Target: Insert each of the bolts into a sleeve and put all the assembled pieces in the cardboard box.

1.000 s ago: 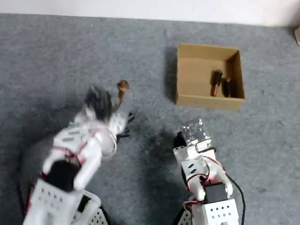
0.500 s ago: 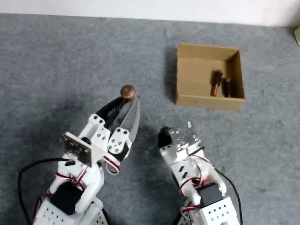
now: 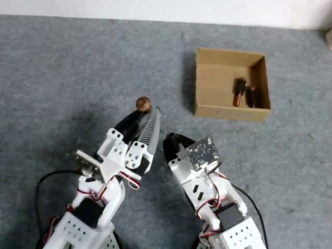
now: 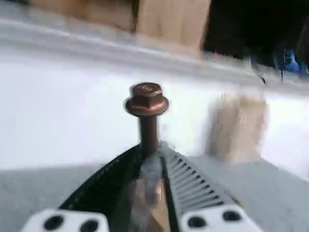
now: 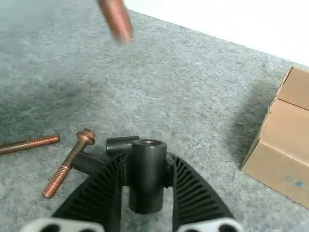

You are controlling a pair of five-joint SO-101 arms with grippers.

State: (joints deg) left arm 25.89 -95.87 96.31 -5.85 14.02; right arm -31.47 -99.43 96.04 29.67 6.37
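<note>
Grey carpet (image 3: pixel 78 62) with box (image 3: pixel 231 112), bolts (image 5: pixel 67 163), sleeves (image 5: pixel 118 144)

The left arm rises from its base at the near edge and leans forward, angled a little toward its neighbour. Its gripper (image 3: pixel 147 113) is pinched tight on the shank of a bolt (image 3: pixel 143 104), whose head sticks out beyond the fingertips. Beside it the right arm leans forward and inward, its gripper (image 3: pixel 173 144) clamped on a dark sleeve (image 5: pixel 146 181), and the two grippers are near each other but apart.

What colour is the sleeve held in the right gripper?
Matte black. The cylindrical sleeve shows best in the right wrist view.
</note>
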